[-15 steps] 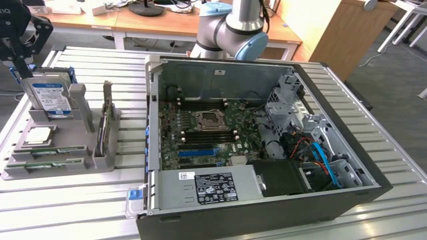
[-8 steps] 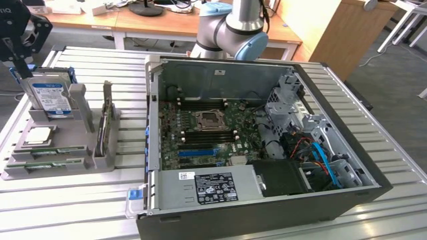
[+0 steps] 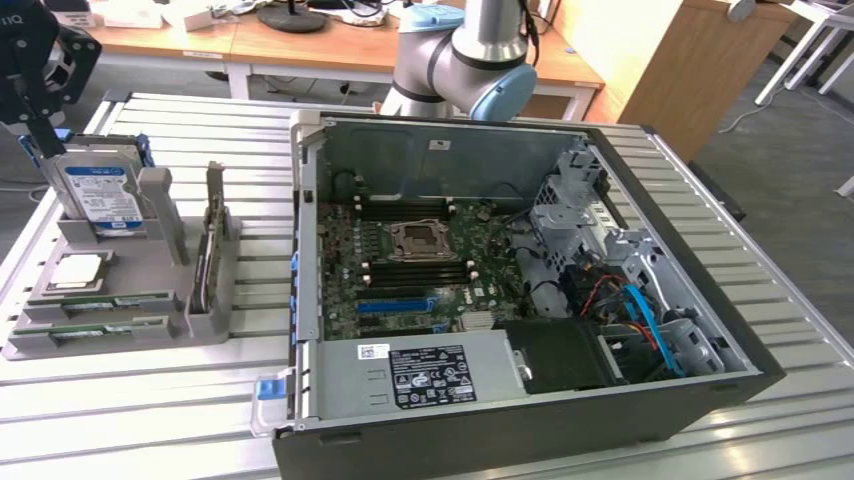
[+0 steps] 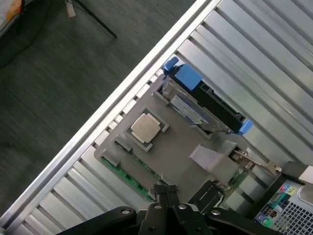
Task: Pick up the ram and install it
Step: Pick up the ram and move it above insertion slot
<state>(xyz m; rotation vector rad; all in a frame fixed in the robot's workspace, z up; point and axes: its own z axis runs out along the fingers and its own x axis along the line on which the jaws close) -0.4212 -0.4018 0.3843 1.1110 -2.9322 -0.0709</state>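
Observation:
Two ram sticks (image 3: 118, 300) lie flat in slots at the front of a grey holder tray (image 3: 174, 325) on the exterior view's left. In the wrist view a ram stick (image 4: 125, 176) shows as a thin green edge along the tray's side. My gripper (image 3: 48, 138) hangs high above the tray's back corner, over the hard drive (image 3: 100, 195). Its fingers (image 4: 167, 194) are pressed together and hold nothing. The open computer case (image 3: 694, 300) lies on its side at the exterior view's right, with the motherboard (image 3: 400, 275) exposed.
The tray also holds a square silver CPU (image 3: 78, 270) and an upright card (image 3: 211, 235). The hard drive (image 4: 195, 85) has blue brackets. The slatted metal table (image 3: 134, 410) has its edge close to the left of the tray, with floor beyond. The arm's base (image 3: 467, 60) stands behind the case.

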